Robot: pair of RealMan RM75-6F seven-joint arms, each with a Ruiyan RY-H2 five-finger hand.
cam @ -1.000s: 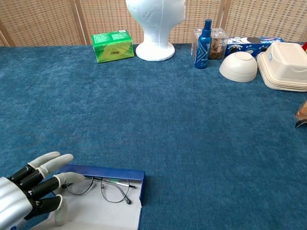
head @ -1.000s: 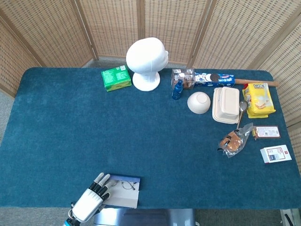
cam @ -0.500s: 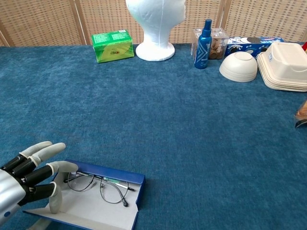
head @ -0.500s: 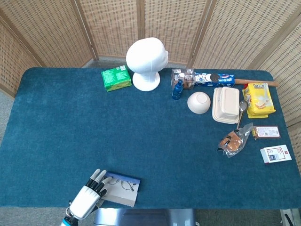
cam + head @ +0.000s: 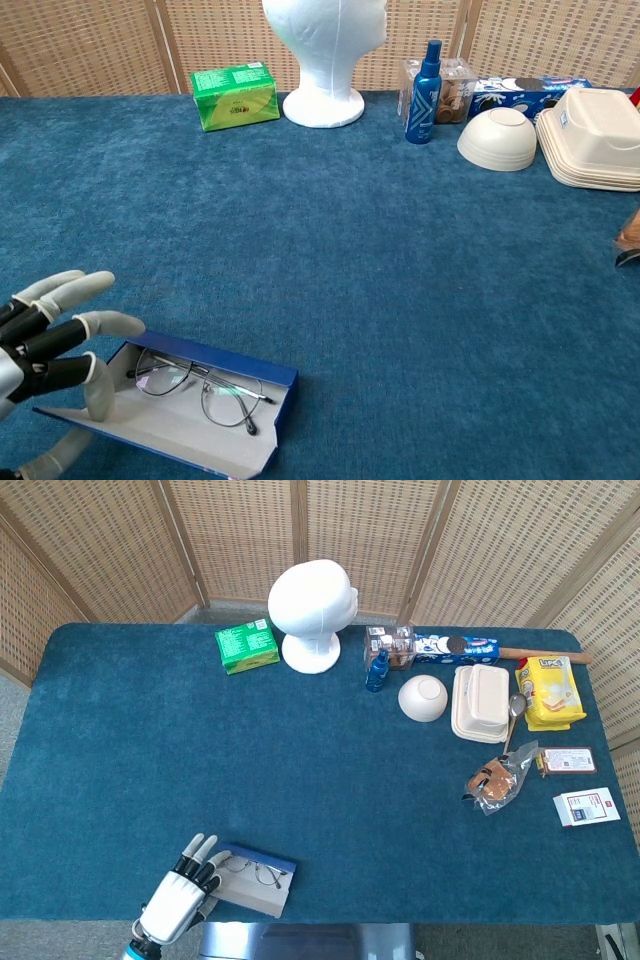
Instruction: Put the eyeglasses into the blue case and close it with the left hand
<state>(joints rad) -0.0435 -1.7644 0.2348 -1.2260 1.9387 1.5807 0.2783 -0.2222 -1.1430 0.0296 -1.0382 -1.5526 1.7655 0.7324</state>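
Only the left hand (image 5: 45, 345) shows, frame-cropped, fingers spread, touching the blue case (image 5: 170, 415) holding eyeglasses (image 5: 195, 385).

The left robot hand (image 5: 45, 340) has drawn back leftward — blue case (image 5: 190, 420) swung askew.

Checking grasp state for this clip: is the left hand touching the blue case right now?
Touching. In the chest view the left hand has a fingertip resting on the left end of the open blue case, which sits tilted; the eyeglasses lie inside.

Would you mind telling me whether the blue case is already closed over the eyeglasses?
No, the blue case lies open in the chest view, with the eyeglasses plainly visible on its pale lining.
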